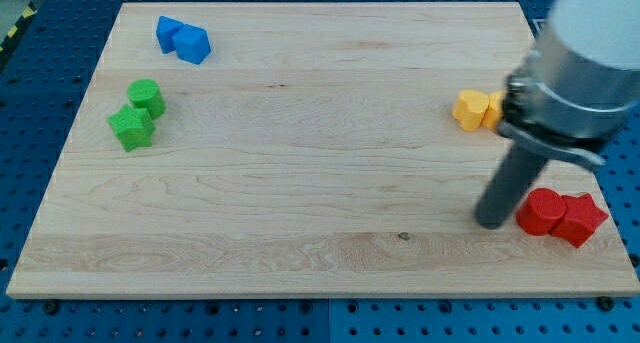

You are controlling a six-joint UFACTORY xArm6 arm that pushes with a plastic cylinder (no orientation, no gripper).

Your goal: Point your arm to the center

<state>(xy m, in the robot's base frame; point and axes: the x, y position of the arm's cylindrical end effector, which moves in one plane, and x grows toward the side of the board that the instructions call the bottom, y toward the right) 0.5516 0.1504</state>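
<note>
Single camera view of the pale wooden board (300, 183) on the blue perforated bench (40, 318). My arm carries no gripper, so no open or closed state applies; it ends in a straight dark rod whose lower end, my tip (491, 223), rests on the board near the view's lower right.

Just to the view's right of my tip, close but seemingly apart, lie two red blocks touching one another: a rounded red block (541, 212) nearer my tip and an angular red block (580, 220) beyond it. Above my tip, partly hidden behind the arm's grey collar, are a yellow block (469, 108) of lobed outline and a second yellow block (494, 107), of which only an edge shows.

The board's centre, the target of the task, lies well to the view's left of my tip and somewhat higher. Far to the left are a green cylinder (147, 96) touching a green angular block (131, 128), and, toward the view's top left, two blue angular blocks (169, 32) (193, 44) pressed together.
</note>
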